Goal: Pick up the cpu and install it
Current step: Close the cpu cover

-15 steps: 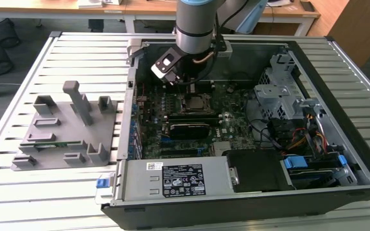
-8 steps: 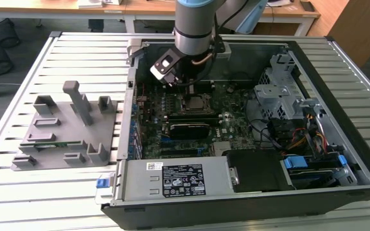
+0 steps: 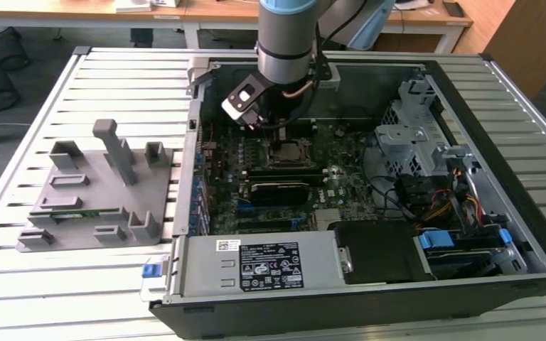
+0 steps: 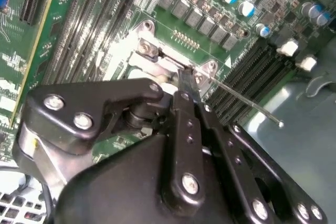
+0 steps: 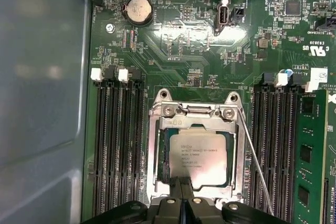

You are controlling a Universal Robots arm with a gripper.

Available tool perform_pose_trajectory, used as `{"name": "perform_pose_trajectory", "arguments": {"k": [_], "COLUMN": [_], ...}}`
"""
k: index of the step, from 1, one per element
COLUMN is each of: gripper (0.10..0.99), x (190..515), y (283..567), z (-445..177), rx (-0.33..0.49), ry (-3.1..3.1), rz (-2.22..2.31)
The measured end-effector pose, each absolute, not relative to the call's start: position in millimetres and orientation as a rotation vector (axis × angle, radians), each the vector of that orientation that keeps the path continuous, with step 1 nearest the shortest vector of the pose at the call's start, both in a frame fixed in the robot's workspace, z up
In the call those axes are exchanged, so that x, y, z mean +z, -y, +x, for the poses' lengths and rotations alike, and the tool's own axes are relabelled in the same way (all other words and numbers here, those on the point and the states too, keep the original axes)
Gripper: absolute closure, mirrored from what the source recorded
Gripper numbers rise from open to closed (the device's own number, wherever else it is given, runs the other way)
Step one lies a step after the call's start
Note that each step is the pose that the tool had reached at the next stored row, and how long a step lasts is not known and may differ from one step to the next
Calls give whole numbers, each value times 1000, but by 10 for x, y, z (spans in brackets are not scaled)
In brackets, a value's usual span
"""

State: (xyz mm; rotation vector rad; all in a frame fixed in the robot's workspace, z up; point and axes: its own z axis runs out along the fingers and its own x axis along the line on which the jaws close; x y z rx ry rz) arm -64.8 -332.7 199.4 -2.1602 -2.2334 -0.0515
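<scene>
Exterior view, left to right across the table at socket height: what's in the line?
Exterior view's left to right: grey fixture → cpu, seated on the motherboard → metal drive cage → case's right wall.

The arm point(image 3: 286, 42) is a silver-grey tube with a pale blue cap at its upper joint and a black band lower down; a black cable point(image 3: 341, 27) trails off beside it; a boxy black module point(image 3: 242, 101) with a pale face is fixed at the wrist, and a copper-coloured cable point(image 3: 298, 88) curls just beside it; the gripper point(image 4: 185, 82) is matt black, built of rounded linkage bars and narrow flat fingers point(image 5: 176, 190); bright silver screws point(image 4: 83, 121) stud its pivots.
</scene>
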Motion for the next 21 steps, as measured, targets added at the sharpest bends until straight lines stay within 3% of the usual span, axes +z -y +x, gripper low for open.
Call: {"name": "perform_pose_trajectory", "arguments": {"k": [21], "gripper": [980], "x": [2066], "y": [3326], "z": [-649], "rx": [-54], "ry": [2235], "rz": [-2161]}}
